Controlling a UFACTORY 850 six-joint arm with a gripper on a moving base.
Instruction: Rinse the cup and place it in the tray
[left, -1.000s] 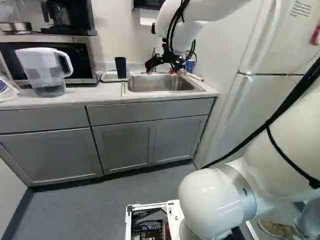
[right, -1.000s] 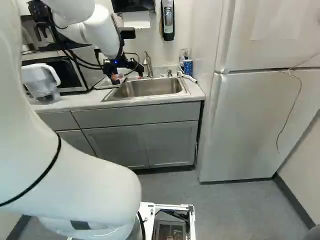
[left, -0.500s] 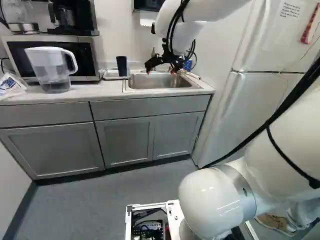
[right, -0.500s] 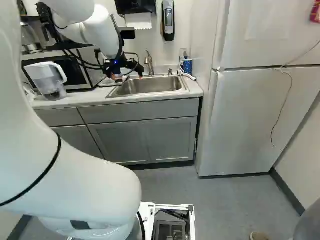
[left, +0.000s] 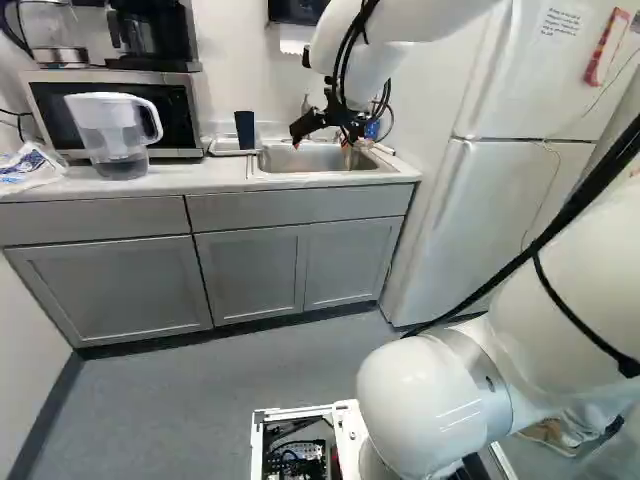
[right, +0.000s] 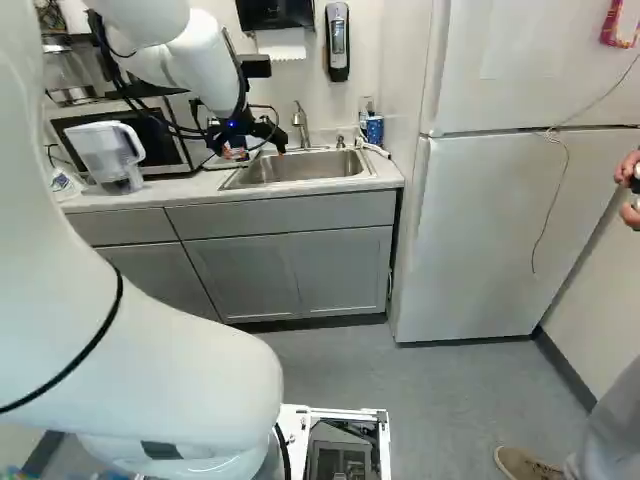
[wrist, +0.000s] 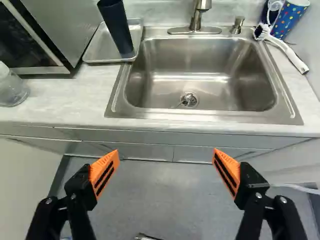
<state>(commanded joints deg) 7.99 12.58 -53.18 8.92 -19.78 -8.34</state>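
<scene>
My gripper (left: 320, 140) appears in front of the sink in the left base view. In the wrist view the gripper (wrist: 166, 154) is open, its orange pads wide apart with nothing between them, short of the counter's front edge. A dark blue cup (wrist: 116, 26) stands on the metal tray (wrist: 93, 51), left of the sink in the left base view and apart from the fingers. The steel sink (wrist: 200, 80), with nothing in its basin, lies ahead of the gripper, below the faucet (wrist: 196, 19).
A water pitcher (left: 112, 135) and a microwave (left: 180, 110) are on the counter (left: 190, 180). Behind the sink's far corner are a brush (wrist: 287, 52) and a dotted blue cup (wrist: 290, 19). The fridge (right: 500, 230) stands beside the counter; a person's hand shows near it.
The base has moved back from the counter, so cabinets and fridge look smaller. My arm keeps its pose, the gripper stays open, and the dark cup remains on the tray.
</scene>
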